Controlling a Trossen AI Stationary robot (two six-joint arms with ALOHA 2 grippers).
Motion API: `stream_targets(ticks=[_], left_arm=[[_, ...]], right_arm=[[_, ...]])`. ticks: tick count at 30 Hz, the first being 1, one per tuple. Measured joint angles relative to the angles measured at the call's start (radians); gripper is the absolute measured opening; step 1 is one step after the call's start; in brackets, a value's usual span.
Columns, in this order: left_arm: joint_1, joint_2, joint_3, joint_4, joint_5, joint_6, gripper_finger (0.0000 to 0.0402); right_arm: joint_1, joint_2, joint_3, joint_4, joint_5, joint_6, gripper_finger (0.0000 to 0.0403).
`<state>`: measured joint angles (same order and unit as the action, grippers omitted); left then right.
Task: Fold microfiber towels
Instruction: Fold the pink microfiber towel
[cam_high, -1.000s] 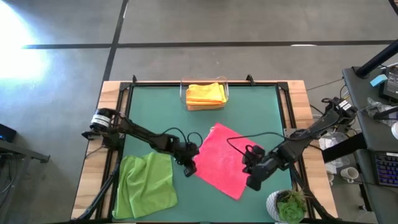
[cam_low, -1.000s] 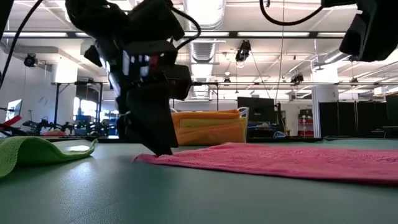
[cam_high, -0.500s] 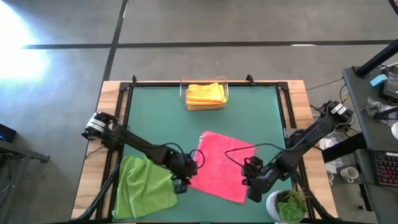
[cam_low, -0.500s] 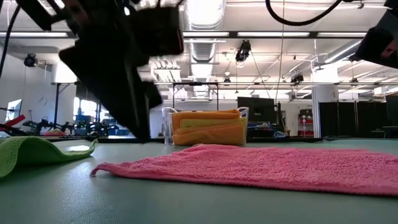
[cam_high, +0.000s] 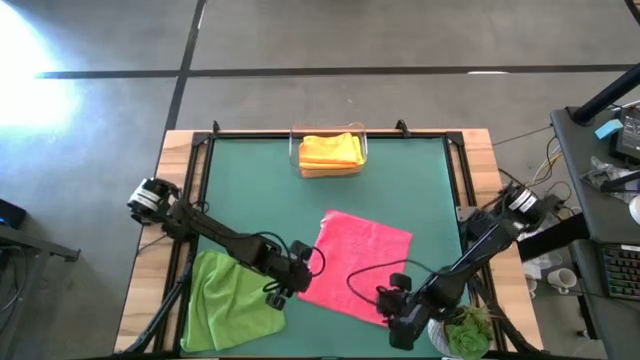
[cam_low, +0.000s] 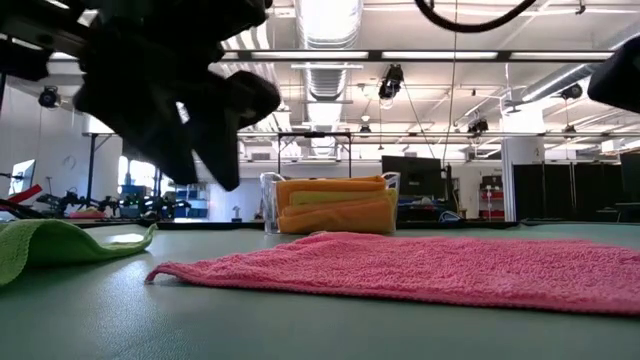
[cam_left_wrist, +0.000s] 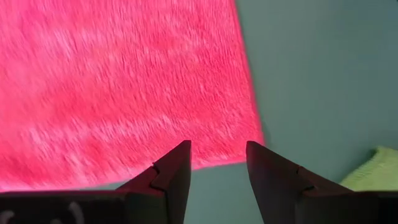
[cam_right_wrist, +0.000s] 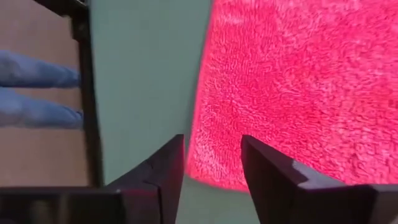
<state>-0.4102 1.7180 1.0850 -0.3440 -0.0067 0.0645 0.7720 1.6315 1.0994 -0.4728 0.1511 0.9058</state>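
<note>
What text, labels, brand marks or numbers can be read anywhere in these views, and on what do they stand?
None can be read.
The pink towel has a small whitish tag, too small to read; the green towel and the folded towels in the clear bin carry no visible print or tag.
The left gripper and right gripper show no markings.
Room screens and gear in the low view are too small to read.

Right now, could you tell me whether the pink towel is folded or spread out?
Spread out: the pink towel lies flat in a single layer on the green table, neither hand holding it.
</note>
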Motion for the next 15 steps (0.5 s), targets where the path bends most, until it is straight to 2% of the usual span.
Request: stream_targets(ticks=[4,10,15], left_arm=[[0.001,0.0,-0.007,0.032,0.0,0.074,0.0138],[-0.006,0.029,-0.012,0.077,0.015,0.075,0.0138],[-0.024,0.091,-0.012,0.129,0.078,0.053,0.0138]], right_arm=[[0.007,0.09,0.069,-0.021,-0.002,-0.011,0.0156],[0.008,0.185,0.16,-0.186,-0.04,0.017,0.0157],[0.014,0.212,0.191,-0.215,-0.051,0.018,0.0157]])
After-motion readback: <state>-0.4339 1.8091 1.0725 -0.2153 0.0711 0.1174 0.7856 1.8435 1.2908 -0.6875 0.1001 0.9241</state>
